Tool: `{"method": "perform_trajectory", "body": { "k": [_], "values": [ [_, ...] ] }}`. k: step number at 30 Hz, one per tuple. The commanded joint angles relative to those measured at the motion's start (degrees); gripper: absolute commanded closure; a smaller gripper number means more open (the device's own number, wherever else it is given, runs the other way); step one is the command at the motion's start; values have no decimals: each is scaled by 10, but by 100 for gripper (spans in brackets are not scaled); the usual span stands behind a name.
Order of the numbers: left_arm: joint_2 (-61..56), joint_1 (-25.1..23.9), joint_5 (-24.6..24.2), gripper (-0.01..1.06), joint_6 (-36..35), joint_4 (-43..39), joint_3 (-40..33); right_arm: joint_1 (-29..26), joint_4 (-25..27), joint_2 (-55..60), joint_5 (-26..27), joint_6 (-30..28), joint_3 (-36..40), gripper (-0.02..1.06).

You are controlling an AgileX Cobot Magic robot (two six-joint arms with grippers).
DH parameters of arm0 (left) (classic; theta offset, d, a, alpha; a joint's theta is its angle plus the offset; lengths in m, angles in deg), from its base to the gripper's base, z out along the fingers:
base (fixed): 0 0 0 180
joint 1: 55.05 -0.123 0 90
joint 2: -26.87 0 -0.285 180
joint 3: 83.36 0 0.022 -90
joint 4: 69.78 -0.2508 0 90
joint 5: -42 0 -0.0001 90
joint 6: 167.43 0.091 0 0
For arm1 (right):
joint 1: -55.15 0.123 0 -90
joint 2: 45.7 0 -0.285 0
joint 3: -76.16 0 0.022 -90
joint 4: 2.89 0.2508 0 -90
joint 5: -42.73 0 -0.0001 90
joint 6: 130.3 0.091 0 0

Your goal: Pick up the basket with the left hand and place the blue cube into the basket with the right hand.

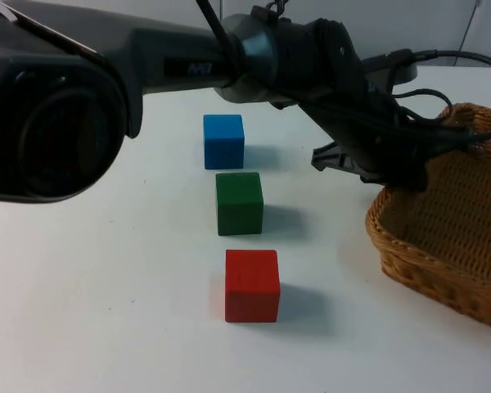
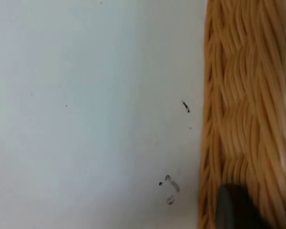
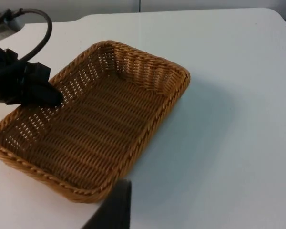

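White table (image 1: 106,311): green cube (image 1: 239,203) between blue cube (image 1: 223,141) and red cube (image 1: 252,285).

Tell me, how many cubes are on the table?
3, in a line beside the basket: the blue cube farthest back, the green cube in the middle, the red cube nearest. The basket is empty.

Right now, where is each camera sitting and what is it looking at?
Top view: fixed above, looking down and forward at the blue cube, two other cubes and the basket; the left arm reaches across.
Left wrist view: on the left arm, facing table and basket rim; one fingertip shows.
Right wrist view: on the right arm, facing the whole basket, left gripper at its rim.
All share the basket.
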Motion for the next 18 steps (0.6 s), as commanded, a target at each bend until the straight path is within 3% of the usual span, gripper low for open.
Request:
{"method": "perform_trajectory", "body": {
  "k": [1, 3, 10, 14, 18],
  "values": [
    [-2, 4, 9, 90, -17, -3, 2, -4, -6, -1, 5, 3, 3, 0],
    [-6, 4, 1, 105, -17, -9, 2, -4, -6, -1, 5, 3, 3, 0],
    [-36, 4, -37, 105, -15, -77, 2, -4, -6, -1, 5, 3, 3, 0],
    [-65, 0, -64, 105, -52, -133, 2, -4, -6, -1, 5, 3, 3, 0],
    [-93, -16, -80, 105, -76, -115, 2, -4, -6, -1, 5, 3, 3, 0]
  ]
}}
